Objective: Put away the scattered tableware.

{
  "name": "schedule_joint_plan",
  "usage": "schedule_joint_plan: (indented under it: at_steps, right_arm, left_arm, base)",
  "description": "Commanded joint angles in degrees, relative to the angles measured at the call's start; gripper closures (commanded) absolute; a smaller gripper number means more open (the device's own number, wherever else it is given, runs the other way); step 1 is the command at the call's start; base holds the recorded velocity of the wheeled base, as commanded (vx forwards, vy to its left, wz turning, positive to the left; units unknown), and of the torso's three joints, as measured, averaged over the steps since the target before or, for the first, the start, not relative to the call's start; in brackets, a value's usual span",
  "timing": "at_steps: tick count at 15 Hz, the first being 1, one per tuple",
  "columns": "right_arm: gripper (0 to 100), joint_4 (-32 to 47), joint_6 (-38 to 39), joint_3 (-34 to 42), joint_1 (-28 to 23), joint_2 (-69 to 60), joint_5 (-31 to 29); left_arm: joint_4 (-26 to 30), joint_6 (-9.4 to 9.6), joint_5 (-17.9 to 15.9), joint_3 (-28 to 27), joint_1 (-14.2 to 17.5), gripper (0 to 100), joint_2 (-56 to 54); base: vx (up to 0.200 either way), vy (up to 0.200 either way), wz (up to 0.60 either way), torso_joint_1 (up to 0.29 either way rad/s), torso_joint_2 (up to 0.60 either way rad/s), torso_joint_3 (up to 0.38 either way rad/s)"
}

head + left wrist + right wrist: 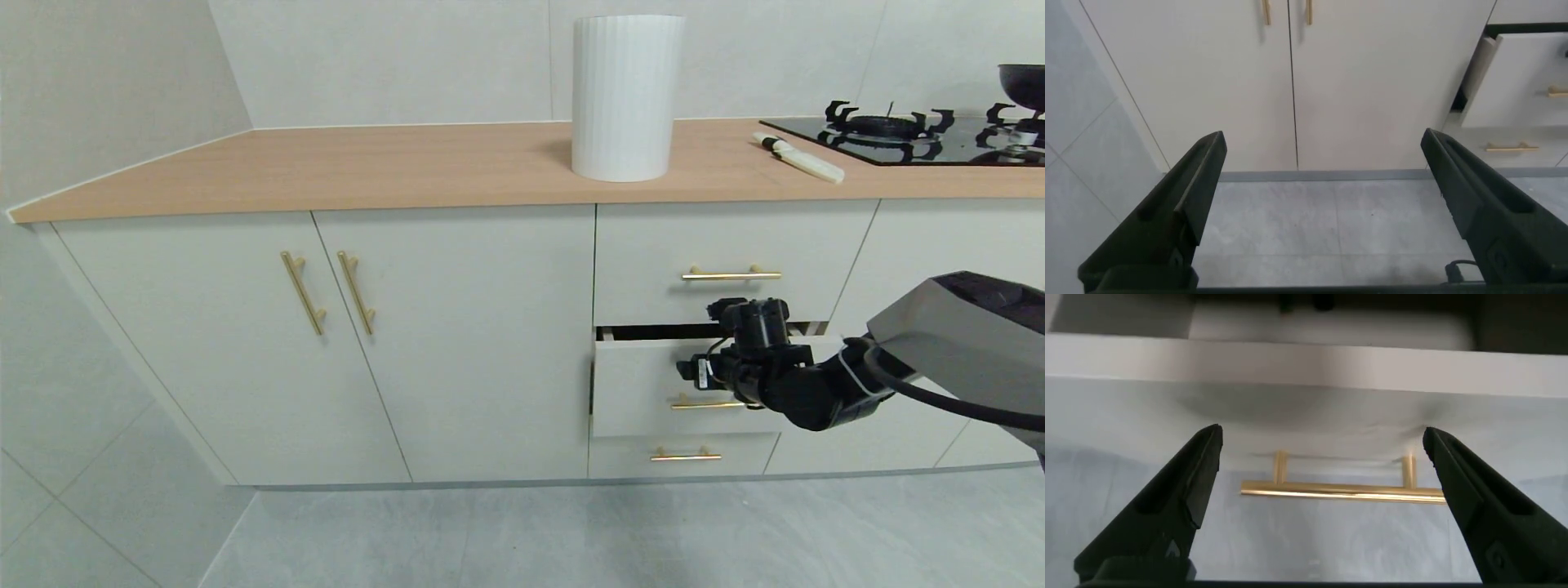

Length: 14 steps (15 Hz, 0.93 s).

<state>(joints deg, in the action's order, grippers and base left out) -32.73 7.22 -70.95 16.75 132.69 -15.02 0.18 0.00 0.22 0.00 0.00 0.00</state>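
Note:
A white utensil with a dark band (798, 157) lies on the wooden countertop (367, 167) beside the hob. Below the counter, the middle drawer (637, 384) is pulled out a little, leaving a dark gap above its front. My right gripper (718, 382) is at that drawer's front, just above its gold handle (706, 403). In the right wrist view the right gripper (1321, 441) is open, with the gold handle (1343, 492) close ahead between its fingers and not touched. My left gripper (1321, 139) hangs open and empty over the floor before the cabinet doors.
A tall white ribbed cylinder (626, 96) stands on the counter's middle. A black gas hob (906, 135) with a dark pan (1024, 82) is at the far right. Two cabinet doors with gold handles (326, 290) are on the left. The grey tiled floor (490, 531) is open.

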Motion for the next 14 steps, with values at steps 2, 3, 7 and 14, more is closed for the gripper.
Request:
schedule_joint_plan:
  at_steps: [2,3,7,14]
  right_arm:
    - [0,-0.05,2.28,-2.88,-1.19,1.78,-0.89]
    - [0,-0.05,2.98,-3.41,-1.54,2.04,-0.89]
    - [0,-1.11,4.03,-6.22,-2.86,3.98,-1.42]
    - [0,-5.76,4.12,-9.29,-3.57,7.75,-3.88]
  left_arm:
    - [-0.01,0.00,0.04,0.00,0.00,0,0.00]
    - [-0.01,0.00,0.04,0.00,0.00,0,0.00]
    - [-0.01,0.00,0.04,0.00,0.00,0,0.00]
    - [-0.01,0.00,0.04,0.00,0.00,0,0.00]
  base:
    - [0.000,0.000,0.00,0.000,0.00,0.000]
    - [0.000,0.000,0.00,0.000,0.00,0.000]
    - [0.000,0.000,0.00,0.000,0.00,0.000]
    - [0.000,0.000,0.00,0.000,0.00,0.000]
